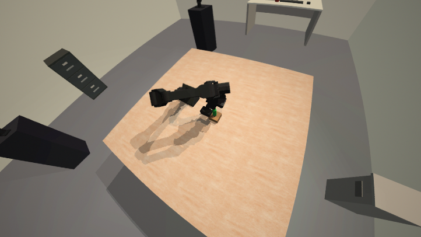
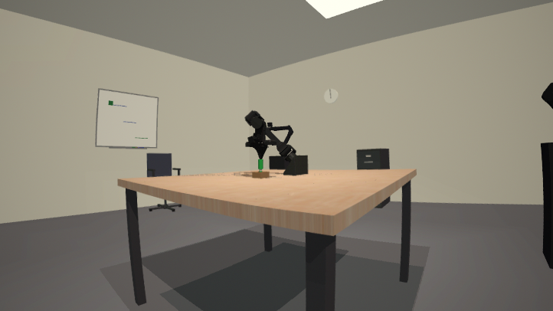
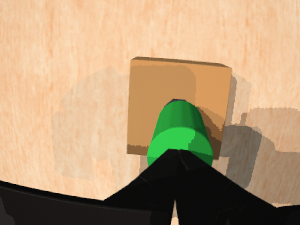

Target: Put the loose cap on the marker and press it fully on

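Observation:
A green cap [image 3: 178, 128] [image 1: 214, 111] [image 2: 260, 164] sits on top of the marker, which stands upright in the tan holder block [image 3: 159, 88] [image 1: 217, 121] [image 2: 260, 174] near the middle of the table. The cap covers the marker body, so I cannot see it. My gripper [image 3: 176, 159] [image 1: 210, 108] [image 2: 261, 155] points straight down over the cap. Its fingers are shut tight against each other with nothing between them. The joined fingertips rest on or just above the cap's top; I cannot tell if they touch.
The arm's black base [image 2: 296, 165] stands on the wooden table [image 1: 248, 159] [image 2: 309, 201] just behind the holder block. Cabinets, a desk and a second arm on a pedestal stand on the floor, away from the table.

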Tool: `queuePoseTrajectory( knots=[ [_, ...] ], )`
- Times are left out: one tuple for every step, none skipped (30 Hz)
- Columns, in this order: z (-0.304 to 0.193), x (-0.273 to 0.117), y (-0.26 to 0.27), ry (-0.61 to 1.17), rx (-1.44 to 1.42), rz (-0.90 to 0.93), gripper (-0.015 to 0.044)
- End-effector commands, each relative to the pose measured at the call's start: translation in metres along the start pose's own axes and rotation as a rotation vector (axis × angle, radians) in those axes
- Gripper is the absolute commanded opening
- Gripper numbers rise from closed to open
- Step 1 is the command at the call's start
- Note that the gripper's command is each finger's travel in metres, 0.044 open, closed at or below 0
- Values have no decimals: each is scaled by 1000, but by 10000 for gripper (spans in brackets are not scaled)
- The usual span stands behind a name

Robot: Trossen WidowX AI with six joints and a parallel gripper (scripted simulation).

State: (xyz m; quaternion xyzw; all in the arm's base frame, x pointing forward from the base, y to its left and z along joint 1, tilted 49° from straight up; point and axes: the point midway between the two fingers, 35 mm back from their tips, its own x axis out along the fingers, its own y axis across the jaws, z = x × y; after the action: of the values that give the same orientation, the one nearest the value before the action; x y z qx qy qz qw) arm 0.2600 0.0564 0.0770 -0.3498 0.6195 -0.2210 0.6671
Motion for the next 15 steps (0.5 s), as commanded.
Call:
queuePoseTrajectory(
  knots=[
    [-1, 0, -1, 3, -1, -1, 0],
    [-1, 0, -1, 3, -1, -1, 0],
    [-1, 0, -1, 3, -1, -1, 0],
    [0, -3, 0, 0, -2, 0, 0],
    [1, -10, 0, -7, -7, 4, 0],
    [2, -22, 0, -20, -14, 10, 0],
    [2, -37, 1, -36, -24, 18, 0],
    [2, -53, 1, -52, -35, 26, 0],
    [1, -69, 0, -67, -46, 34, 0],
    [-1, -80, 0, -78, -54, 40, 0],
    [-2, -87, 0, -85, -59, 43, 0],
    [-3, -90, 0, -87, -60, 44, 0],
    [-3, -90, 0, -87, -60, 44, 0],
    [-3, -90, 0, -87, -60, 44, 0],
    [-3, -90, 0, -87, -60, 44, 0]
  ],
)
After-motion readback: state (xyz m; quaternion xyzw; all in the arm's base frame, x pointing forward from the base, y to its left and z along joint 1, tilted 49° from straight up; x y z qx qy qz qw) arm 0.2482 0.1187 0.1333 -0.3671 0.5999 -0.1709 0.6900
